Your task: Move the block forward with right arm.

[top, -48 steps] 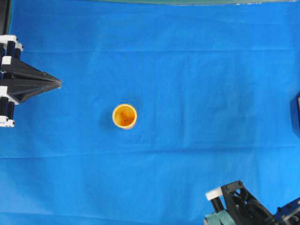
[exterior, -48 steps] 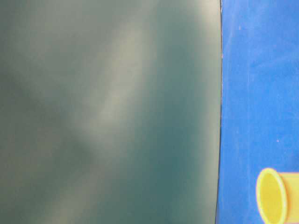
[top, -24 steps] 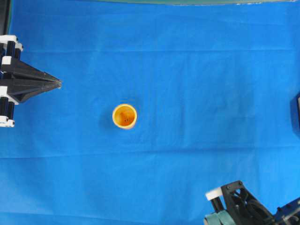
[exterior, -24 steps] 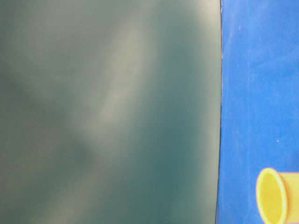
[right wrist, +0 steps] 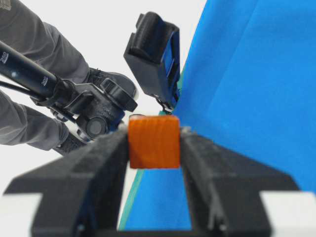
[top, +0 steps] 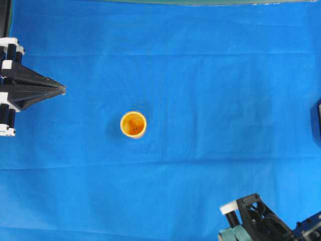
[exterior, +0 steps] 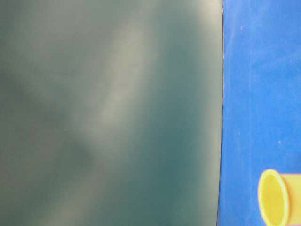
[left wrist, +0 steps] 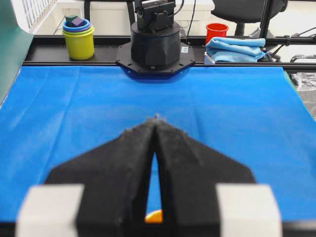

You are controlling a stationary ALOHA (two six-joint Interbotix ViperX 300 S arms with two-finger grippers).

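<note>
Blue cloth (top: 210, 75), smooth with faint creases, covers the whole table, and a dull green board borders its far edge. At the left of the overhead view the idle left gripper (top: 61, 90) is held high, its black fingers pressed together to a point with nothing between them. Right of it, near the middle, stands a round orange-yellow plastic cup (top: 133, 124), upright and glossy, well apart from both arms. At the lower right corner sits the right arm (top: 261, 221), a black lattice frame with white end pieces and teal padding. Its wrist view shows the right gripper (right wrist: 154, 143) clamped partway open on the small orange cube (right wrist: 154, 142), the block, matte and square-edged, held at the fingertips off the cloth's edge. To do this step well, I judge the arm should carry the block forward over the cloth, keeping the grip square on its flat faces, lower it until it sits flat, then release.
</note>
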